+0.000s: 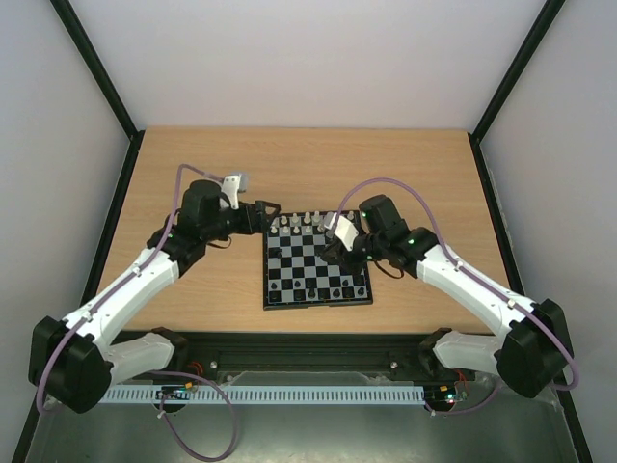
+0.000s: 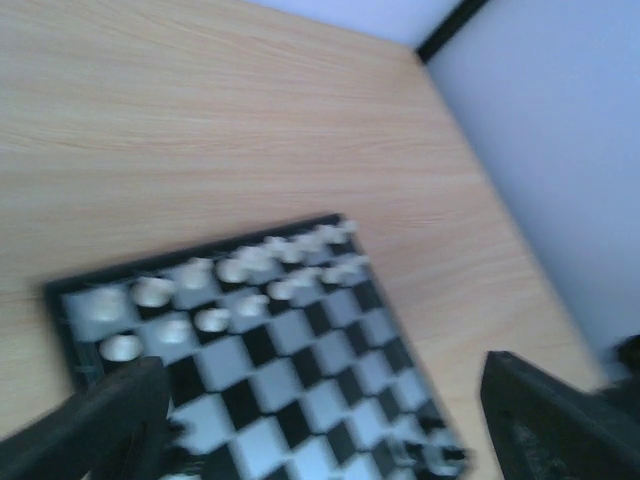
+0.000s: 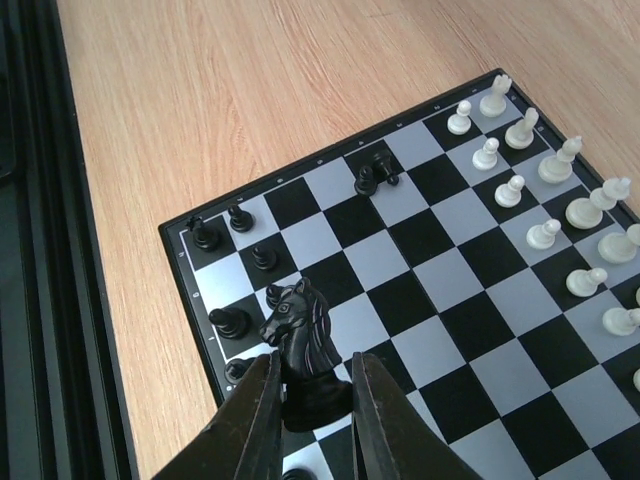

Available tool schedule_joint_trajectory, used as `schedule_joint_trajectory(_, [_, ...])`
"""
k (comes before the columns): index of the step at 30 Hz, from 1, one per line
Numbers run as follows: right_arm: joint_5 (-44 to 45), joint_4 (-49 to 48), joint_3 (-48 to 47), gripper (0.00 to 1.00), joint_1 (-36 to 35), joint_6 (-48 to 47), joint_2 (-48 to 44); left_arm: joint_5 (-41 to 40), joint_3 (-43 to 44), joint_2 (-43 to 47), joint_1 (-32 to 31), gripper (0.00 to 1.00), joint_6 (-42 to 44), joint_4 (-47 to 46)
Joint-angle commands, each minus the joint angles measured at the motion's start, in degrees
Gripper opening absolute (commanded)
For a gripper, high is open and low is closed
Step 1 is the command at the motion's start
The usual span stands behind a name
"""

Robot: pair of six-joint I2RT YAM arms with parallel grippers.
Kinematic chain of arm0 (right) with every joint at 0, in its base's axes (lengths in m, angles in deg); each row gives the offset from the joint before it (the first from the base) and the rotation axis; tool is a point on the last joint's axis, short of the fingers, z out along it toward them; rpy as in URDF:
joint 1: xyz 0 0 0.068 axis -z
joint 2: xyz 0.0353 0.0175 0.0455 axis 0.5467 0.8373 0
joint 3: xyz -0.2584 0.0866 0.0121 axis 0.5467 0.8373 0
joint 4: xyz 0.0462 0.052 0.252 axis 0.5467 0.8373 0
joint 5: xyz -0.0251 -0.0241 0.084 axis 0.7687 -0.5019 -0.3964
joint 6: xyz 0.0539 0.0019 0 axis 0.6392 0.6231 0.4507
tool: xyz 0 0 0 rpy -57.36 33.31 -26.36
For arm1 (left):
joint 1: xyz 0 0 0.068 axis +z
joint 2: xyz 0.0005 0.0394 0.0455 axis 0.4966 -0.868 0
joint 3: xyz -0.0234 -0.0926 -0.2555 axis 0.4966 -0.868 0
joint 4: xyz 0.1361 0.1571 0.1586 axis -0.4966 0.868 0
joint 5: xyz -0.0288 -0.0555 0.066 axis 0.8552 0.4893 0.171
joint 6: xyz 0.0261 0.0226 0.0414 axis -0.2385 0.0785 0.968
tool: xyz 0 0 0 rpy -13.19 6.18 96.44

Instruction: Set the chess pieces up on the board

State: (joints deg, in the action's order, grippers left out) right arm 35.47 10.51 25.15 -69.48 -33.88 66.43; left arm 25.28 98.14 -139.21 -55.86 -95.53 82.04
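Observation:
The chequered board (image 1: 316,265) lies mid-table. White pieces (image 1: 307,224) fill its far rows and black pieces (image 1: 318,287) stand along its near rows. My right gripper (image 3: 313,362) is shut on a black knight (image 3: 300,330) and holds it above the board (image 3: 440,290) near the black side. Black pawns (image 3: 235,260) stand below it, white pieces (image 3: 560,200) are at the right, and two black pieces are together apart mid-edge. My left gripper (image 2: 330,420) is open and empty above the board (image 2: 300,380), by the white pieces (image 2: 230,285). That view is blurred.
Bare wooden table (image 1: 193,164) surrounds the board. White walls with black frame posts (image 1: 96,68) close in the sides and back. A black rail (image 1: 308,347) with the arm bases runs along the near edge.

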Motion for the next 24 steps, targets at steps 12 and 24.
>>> schedule_joint_trajectory(12, [1.3,-8.0,4.6,0.16,1.0,6.4,-2.5,30.1,-0.9,-12.4,-6.2,0.3,-13.3,-15.8])
schedule_joint_trajectory(24, [1.1,-8.5,4.8,0.16,1.3,6.9,-3.6,31.7,-1.3,-17.1,-11.0,0.32,-16.0,-20.7])
